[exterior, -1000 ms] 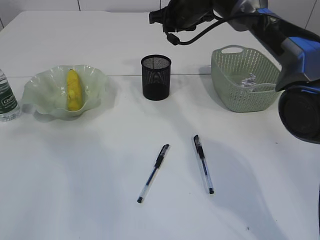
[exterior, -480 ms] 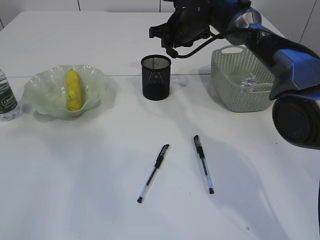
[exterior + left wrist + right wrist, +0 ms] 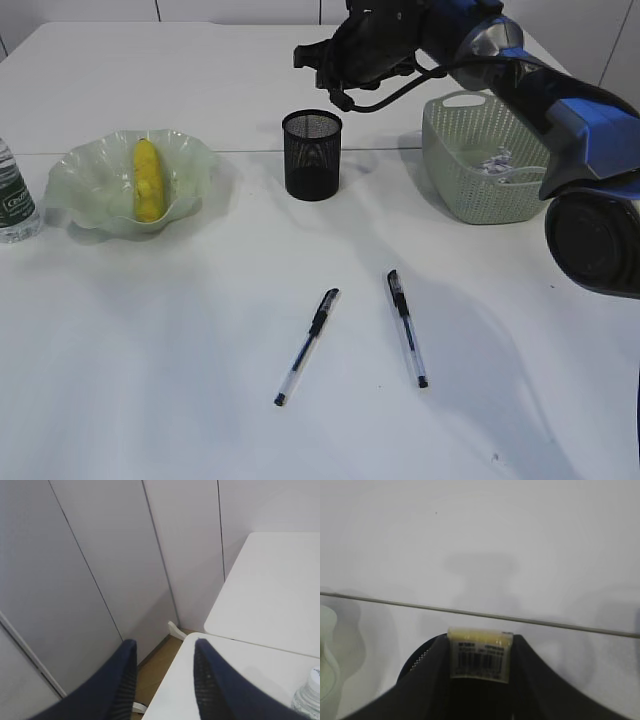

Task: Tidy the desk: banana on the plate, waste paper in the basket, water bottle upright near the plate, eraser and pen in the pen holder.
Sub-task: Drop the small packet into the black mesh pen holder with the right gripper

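My right gripper (image 3: 322, 62) hangs above and just behind the black mesh pen holder (image 3: 312, 155), shut on the pale yellow eraser (image 3: 480, 652) with its barcode sleeve. The holder's rim (image 3: 416, 663) shows under the jaws. Two pens (image 3: 307, 345) (image 3: 407, 327) lie on the desk (image 3: 180, 380) in front. The banana (image 3: 147, 180) lies on the green plate (image 3: 80, 170). The water bottle (image 3: 12, 205) stands upright left of the plate. Waste paper (image 3: 497, 162) sits in the basket (image 3: 470, 190). My left gripper (image 3: 164, 645) is open and empty over the desk's left edge.
The bottle cap (image 3: 311, 692) shows at the lower right of the left wrist view, beside a wall of grey panels and the floor. A seam (image 3: 520, 618) runs across the tabletop behind the pen holder.
The right arm has swung lower and further over the table. Its gripper, still holding the eraser, has drifted slightly near the pen holder. Everything on the desk stays put.
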